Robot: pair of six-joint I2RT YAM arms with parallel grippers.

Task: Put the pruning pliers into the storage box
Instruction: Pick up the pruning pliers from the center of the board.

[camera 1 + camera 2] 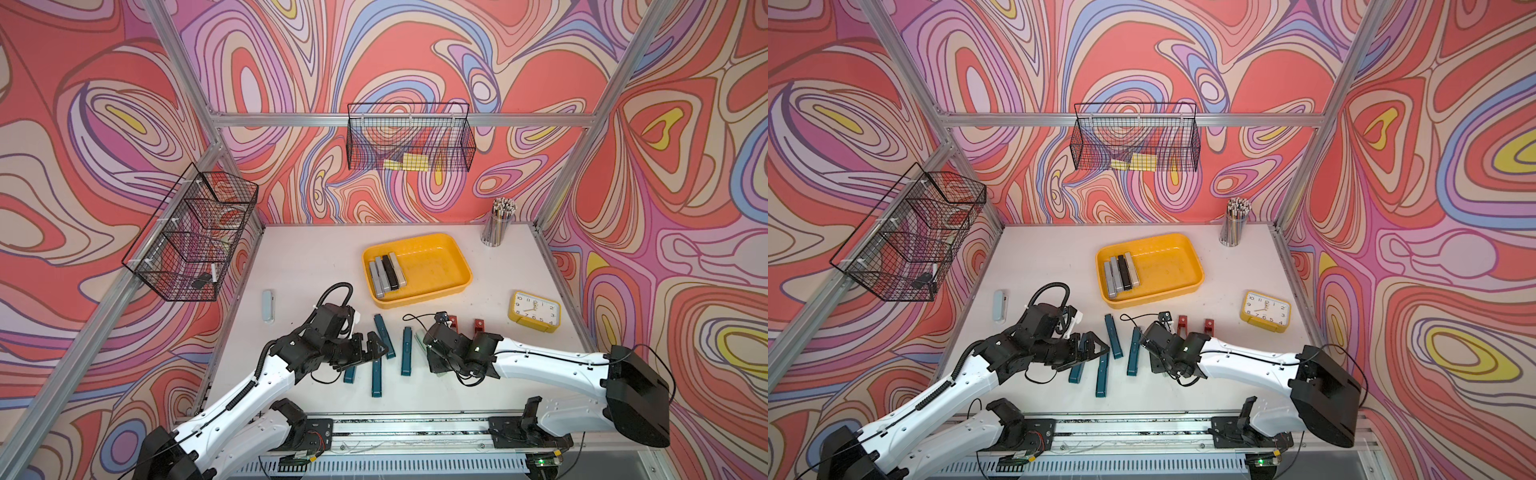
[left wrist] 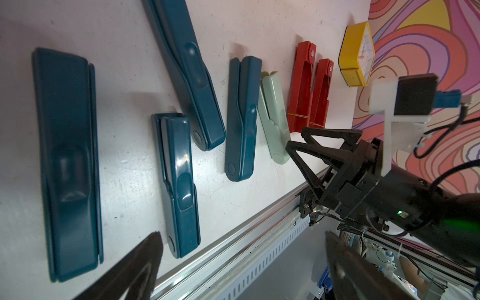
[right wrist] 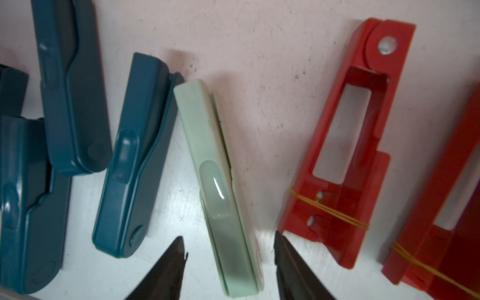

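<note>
The yellow storage box [image 1: 440, 266] sits mid-table with grey, black and beige pruning pliers [image 1: 386, 274] lying side by side at its left end. Several teal pliers [image 1: 384, 336] lie near the front of the table, with two red slotted ones [image 1: 478, 325] to their right. My right gripper [image 3: 230, 241] is open and straddles the end of the mint pliers [image 3: 213, 166], with a gap on each side. In both top views the mint pliers are mostly hidden under that gripper [image 1: 430, 353]. My left gripper [image 2: 241, 236] is wide open with nothing in it, hovering over the teal pliers [image 2: 179, 181].
A yellow alarm clock [image 1: 535, 311] stands at the right and a cup of pencils [image 1: 498, 226] at the back right. A pale grey-blue bar [image 1: 268, 305] lies at the left. Black wire baskets [image 1: 191, 245] [image 1: 411, 141] hang on the walls. An aluminium rail [image 2: 233, 249] borders the front edge.
</note>
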